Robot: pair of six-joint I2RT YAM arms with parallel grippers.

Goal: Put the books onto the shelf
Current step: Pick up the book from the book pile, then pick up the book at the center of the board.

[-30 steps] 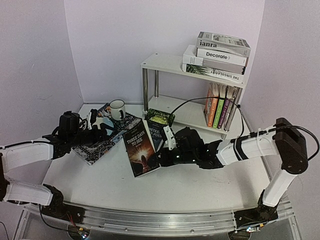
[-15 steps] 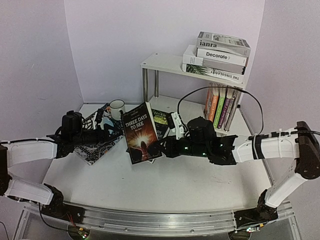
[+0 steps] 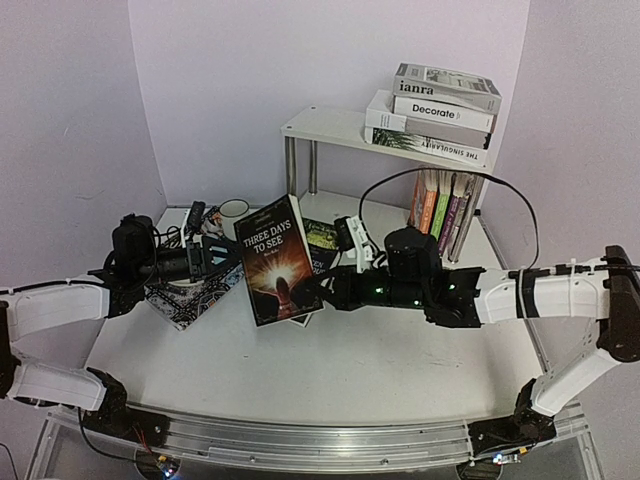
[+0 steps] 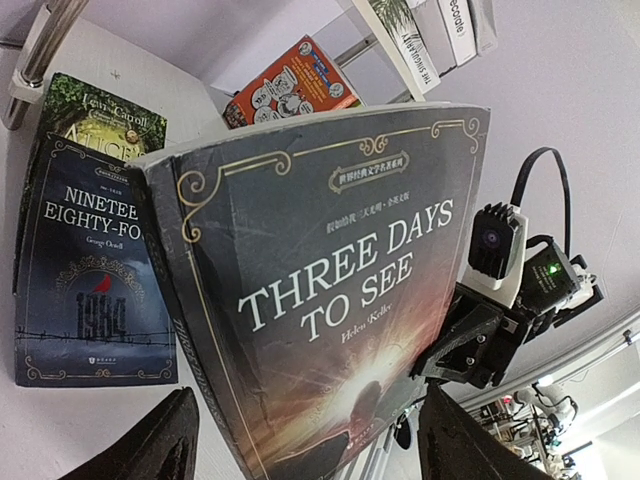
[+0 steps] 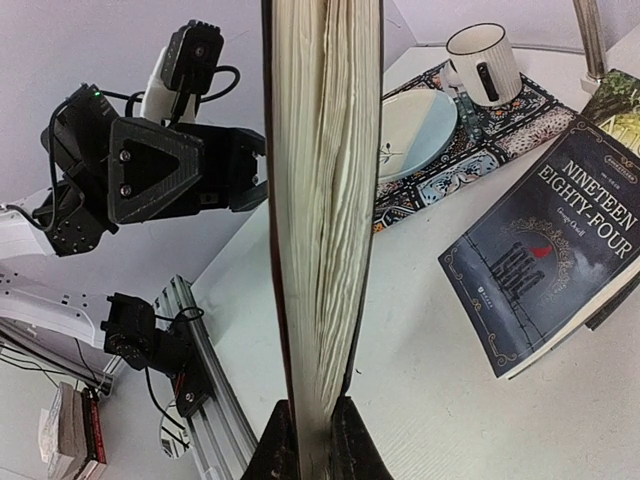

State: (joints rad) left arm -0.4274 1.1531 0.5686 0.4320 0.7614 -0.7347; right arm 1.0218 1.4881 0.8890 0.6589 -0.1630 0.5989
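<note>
Right tool (image 3: pixel 312 292) is clenched on an edge of the book Three Days to See (image 3: pixel 275 262), holding it upright above the desk (image 3: pixel 350 380), in front of the shelf (image 3: pixel 330 125). Left tool (image 3: pixel 213 256) is released, jaws spread, facing the book's cover from close by. Nineteen Eighty-Four (image 5: pixel 540 260) lies flat on the desk, and other books (image 3: pixel 435 110) sit on the shelf.

A robotics lab test cell: a white table (image 3: pixel 350 375) boxed in by bare lilac walls (image 3: pixel 220 90), with two robot arms (image 3: pixel 545 292) bolted to an aluminium rail (image 3: pixel 320 442) along the table's near edge and loose cables (image 3: pixel 440 178) looping above it. Household props are staged on the table: a shelf (image 3: pixel 330 128), books (image 3: pixel 445 100), a mug (image 3: pixel 235 211) and a patterned mat (image 3: pixel 188 300).
</note>
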